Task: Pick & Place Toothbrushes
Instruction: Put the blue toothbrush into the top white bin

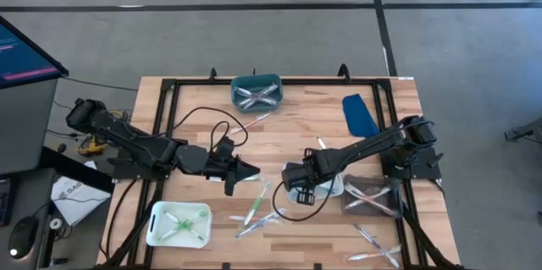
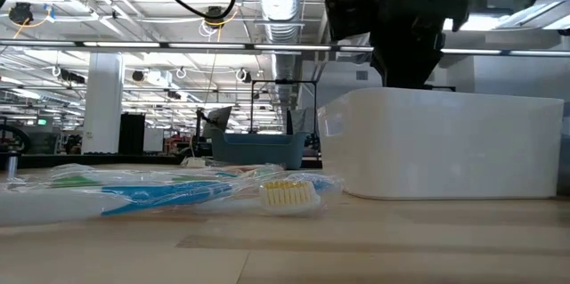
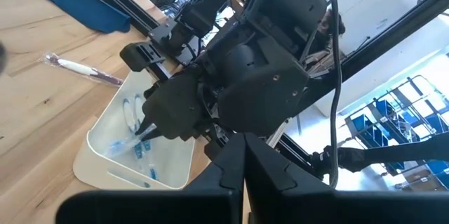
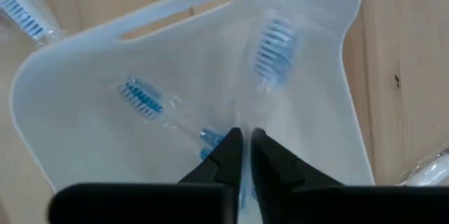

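Note:
A white tray (image 1: 332, 189) holds blue-bristled toothbrushes (image 4: 140, 96). My right gripper (image 1: 301, 190) (image 4: 245, 140) reaches down into it, its fingers almost closed on a clear-handled blue toothbrush (image 4: 270, 45). My left gripper (image 1: 251, 171) (image 3: 242, 162) hovers shut and empty above the table's middle, pointing at the right arm. Several wrapped toothbrushes (image 1: 258, 209) (image 2: 178, 190) lie flat on the wood near the front edge, and others (image 1: 373, 240) lie at the front right. My right gripper pinches the blue toothbrush by its clear handle (image 4: 247, 115), coming from above and pointing down into the white tray. The bristle head (image 4: 270, 41) points away from the fingers inside the tray. The fingers hide the exact place of contact, and I cannot tell whether the brush rests on the tray floor.
A teal tray (image 1: 257, 90) with clear brushes sits at the far edge. A pale green tray (image 1: 179, 223) with green brushes is at the front left, a clear tray (image 1: 373, 195) with pink ones at the right. A blue cloth (image 1: 360, 113) lies far right. A single brush (image 1: 320, 144) lies mid-table.

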